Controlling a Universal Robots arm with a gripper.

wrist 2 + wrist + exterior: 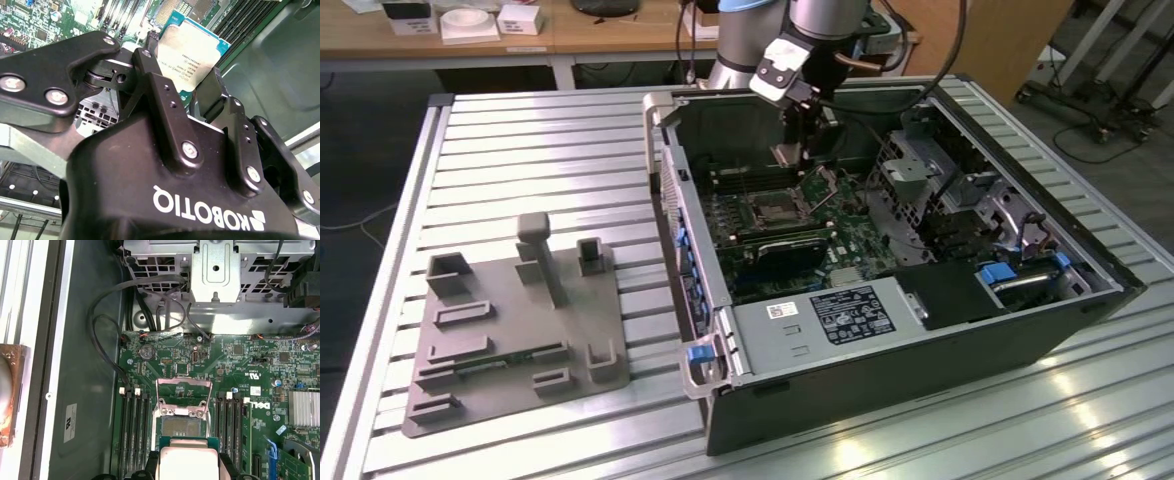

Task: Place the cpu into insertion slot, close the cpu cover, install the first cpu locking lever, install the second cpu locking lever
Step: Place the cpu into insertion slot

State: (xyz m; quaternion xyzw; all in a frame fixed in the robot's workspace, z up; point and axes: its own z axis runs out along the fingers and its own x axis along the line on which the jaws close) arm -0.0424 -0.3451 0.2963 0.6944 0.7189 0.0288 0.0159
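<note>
My gripper (790, 148) is shut on the cpu (192, 47), a flat square chip with a pale silvery top and a green edge. It hangs inside the open computer case, above the green board. The first wrist view puts the cpu (187, 457) between the black fingers (151, 469), just short of the insertion slot (178, 427), whose dark centre lies bare. The cpu cover (183, 390) is swung open, a thin silvery frame standing up on the slot's far side. From the exterior view, the insertion slot (763, 212) lies below and slightly to the left of the gripper.
Long memory slots (134, 430) flank the slot on both sides. Black cables (107, 340) loop over the case floor near a metal drive cage (215, 270). A grey fixture plate (520, 320) lies on the slatted table on the exterior view's left of the case (881, 400).
</note>
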